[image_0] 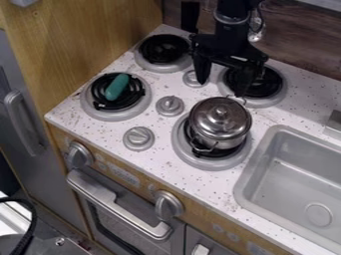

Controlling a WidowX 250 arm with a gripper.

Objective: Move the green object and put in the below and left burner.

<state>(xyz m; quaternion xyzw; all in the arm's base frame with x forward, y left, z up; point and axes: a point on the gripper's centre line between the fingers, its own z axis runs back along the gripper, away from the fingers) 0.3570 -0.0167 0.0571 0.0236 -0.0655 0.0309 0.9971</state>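
Toy stove (162,152) with the green object (116,86) on its lower left burner (94,108).
The white stove top holds four burners, and the grey sink (244,177) is at its right; the black gripper (223,89) hangs above the upper right part, its two fingers spread apart with nothing between them; the lidded metal pot (220,128) stands on the lower right burner (207,164); the green object lies at a slant on the black coil.

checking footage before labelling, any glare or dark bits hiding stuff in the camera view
Camera view: bright glints on the pot lid and oven handle; the gripper is nearly black, with little detail; the green object stands out clearly against its dark burner coil, no glare hiding it.
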